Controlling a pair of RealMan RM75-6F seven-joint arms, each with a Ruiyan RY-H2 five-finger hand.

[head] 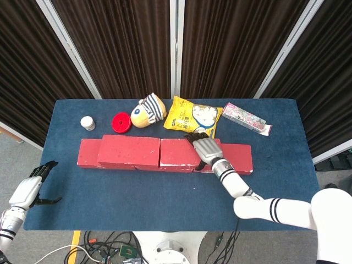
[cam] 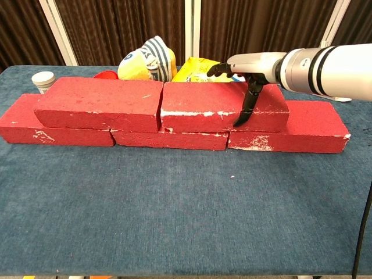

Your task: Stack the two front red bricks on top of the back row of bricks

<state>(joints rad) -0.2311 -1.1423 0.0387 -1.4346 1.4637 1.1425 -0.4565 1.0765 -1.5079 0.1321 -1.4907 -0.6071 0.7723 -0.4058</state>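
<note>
Three red bricks form the bottom row; its left brick [cam: 23, 125] and right brick [cam: 314, 125] stick out at the ends. Two more red bricks lie on top, end to end: the upper left brick [cam: 99, 102] and the upper right brick [cam: 197, 104]. My right hand [cam: 247, 72] grips the upper right brick [head: 176, 152] near its right end, with the thumb [cam: 247, 107] down the front face and the fingers over the back edge. My left hand [head: 30, 187] hangs off the table's left front corner, fingers apart, holding nothing.
Behind the bricks lie a small white jar [head: 87, 123], a red lid [head: 121, 122], a striped plush toy [head: 148, 110], a yellow snack bag [head: 192, 116] and a pink packet [head: 246, 119]. Blue cloth [cam: 186, 215] covers the table in front of the bricks.
</note>
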